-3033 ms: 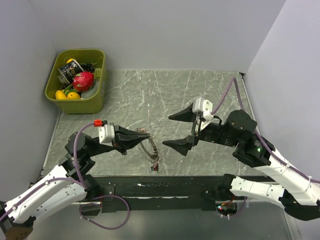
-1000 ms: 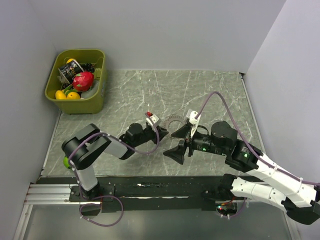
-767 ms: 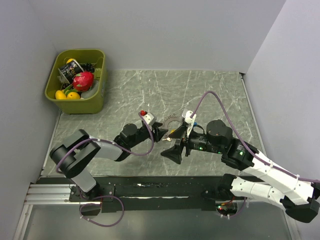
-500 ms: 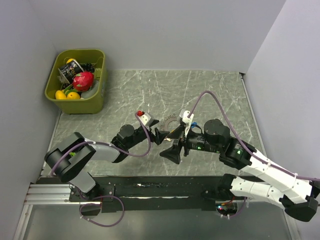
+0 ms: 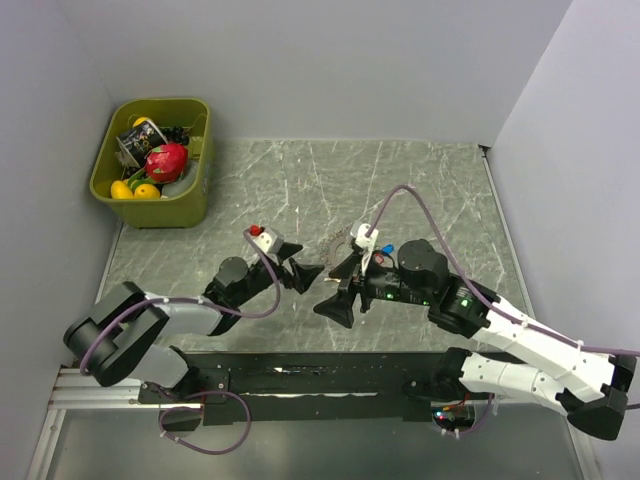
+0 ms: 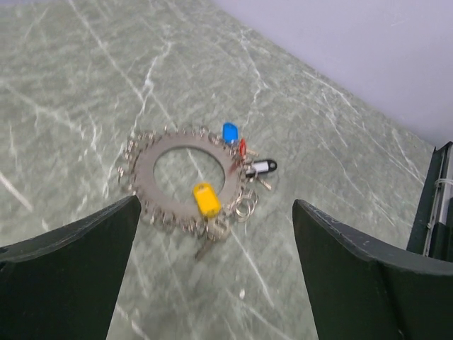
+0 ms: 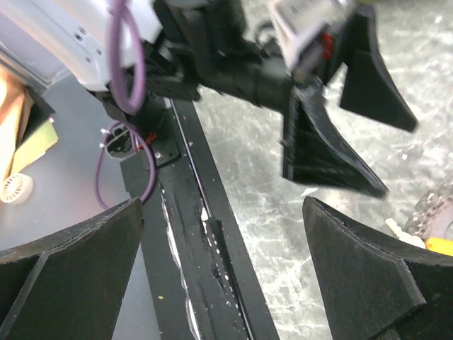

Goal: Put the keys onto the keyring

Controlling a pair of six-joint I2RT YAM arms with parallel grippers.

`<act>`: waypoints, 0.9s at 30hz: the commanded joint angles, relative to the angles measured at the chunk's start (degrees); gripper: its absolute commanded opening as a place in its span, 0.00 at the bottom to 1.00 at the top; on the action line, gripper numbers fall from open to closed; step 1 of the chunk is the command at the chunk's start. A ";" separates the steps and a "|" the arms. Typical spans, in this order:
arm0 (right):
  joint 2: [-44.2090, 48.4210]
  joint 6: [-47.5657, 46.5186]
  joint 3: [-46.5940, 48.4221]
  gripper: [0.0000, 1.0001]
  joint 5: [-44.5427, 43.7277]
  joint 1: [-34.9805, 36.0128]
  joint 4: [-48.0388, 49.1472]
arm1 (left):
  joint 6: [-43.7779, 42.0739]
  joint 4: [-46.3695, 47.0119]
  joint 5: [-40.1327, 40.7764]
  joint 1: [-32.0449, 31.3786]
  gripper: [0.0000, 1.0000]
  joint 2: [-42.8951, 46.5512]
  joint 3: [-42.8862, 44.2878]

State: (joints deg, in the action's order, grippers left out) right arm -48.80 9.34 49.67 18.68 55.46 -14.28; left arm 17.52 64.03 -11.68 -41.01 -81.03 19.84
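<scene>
Keyring (image 6: 145,170) flat on the grey marble worktop (image 6: 85,64), open in the middle, small grey keys strung all round. On its near band in the left wrist view, yellow-headed key (image 6: 205,200). Just beside its right edge, blue-headed key (image 6: 230,132), tiny red key (image 6: 243,147) and dark-and-whitish key (image 6: 260,167), bunched together. Too blurred to tell whether threaded or loose. Dull brownish key (image 6: 204,246) poking out just below the keyring. Left hand (image 5: 303,262) spread wide, gripping nothing, well above the worktop and aimed at the keyring from its left in the top view. Right hand (image 7: 223,212) also spread wide and empty, near the keyring, pointed back toward the left hand. Right arm (image 5: 430,285) partly over the keyring from above, hiding much of it. Judged risks: both hands near the keyring and facing each other, so a reach from both at once likely to knock fingers together. Keys thin and flat against hard stone, so a pinch likely to skid off or shove the whole keyring across the smooth worktop. Small keys bunched tight, so easy to grab two at once or scatter them. Overhead view blocked, so little check on any grasp.
</scene>
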 commanded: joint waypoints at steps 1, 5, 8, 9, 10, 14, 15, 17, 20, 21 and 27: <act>-1.21 1.46 -3.60 1.00 -0.83 -0.62 5.23 | 4.36 -0.64 1.75 1.20 0.95 6.04 -4.62; -3.49 3.75 -6.42 1.00 -0.05 -3.25 7.60 | 5.77 -5.57 3.06 1.64 0.97 13.78 -7.96; -4.46 6.12 -8.01 1.00 1.18 -6.67 9.36 | 6.74 -11.96 5.87 1.81 0.96 22.30 -9.73; -4.47 6.65 -8.27 1.00 2.06 -7.73 9.62 | 6.74 -14.35 6.75 1.82 0.96 24.85 -9.99; -4.47 7.44 -8.62 1.00 2.50 -8.87 9.80 | 6.83 -16.63 7.72 1.73 0.96 30.01 -10.08; -1.93 8.15 -8.28 1.00 1.28 -15.72 7.27 | 8.67 -36.18 15.27 1.73 0.96 43.65 -8.15; -1.22 8.15 -7.66 1.00 -0.38 -16.95 6.30 | 9.11 -38.78 17.64 1.73 0.96 46.12 -7.54; 0.97 8.06 -7.13 1.00 -2.58 -18.72 2.97 | 9.11 -43.53 18.88 1.73 0.96 52.71 -5.95; 4.22 8.41 -6.60 1.00 -4.96 -23.54 0.40 | 10.69 -52.23 23.36 1.82 0.96 58.87 -2.36; 4.93 9.02 -6.52 1.00 -4.88 -26.25 -1.00 | 12.17 -56.25 25.37 1.82 0.96 59.67 -1.30; 10.47 10.78 -7.13 1.00 -3.38 -34.71 -3.03 | 13.60 -65.68 29.61 1.73 0.97 59.42 7.75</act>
State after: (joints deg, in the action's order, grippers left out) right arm -41.41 18.50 40.93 15.66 24.47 -15.53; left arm 29.28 8.34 12.95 -39.44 -20.69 22.13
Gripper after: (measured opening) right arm 0.997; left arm 0.966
